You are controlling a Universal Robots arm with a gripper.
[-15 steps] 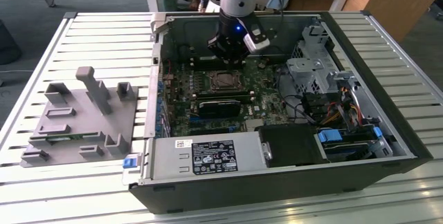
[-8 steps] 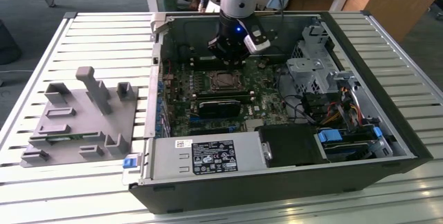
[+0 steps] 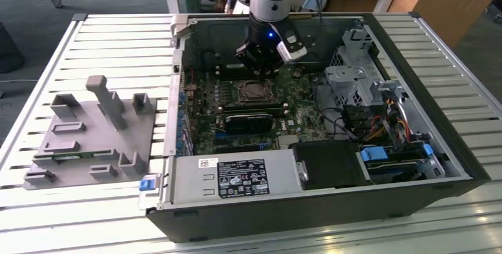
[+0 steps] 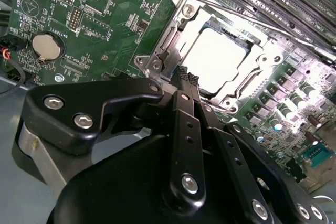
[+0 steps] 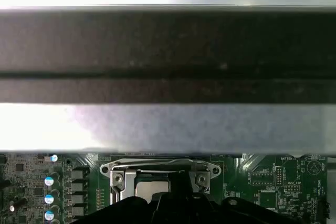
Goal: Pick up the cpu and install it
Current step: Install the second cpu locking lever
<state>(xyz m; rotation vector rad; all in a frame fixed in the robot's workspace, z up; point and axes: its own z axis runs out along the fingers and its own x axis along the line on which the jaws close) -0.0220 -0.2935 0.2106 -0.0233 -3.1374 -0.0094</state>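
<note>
The slatted table is carrying an open computer case and, on the exterior view's left, a grey fixture tray. Inside the case the green motherboard is lying flat, with a black heatsink block near the socket frame. The cpu is sitting in that socket, just beyond the fingers, which are pressing together with nothing between them, hovering beside the socket's edge
</note>
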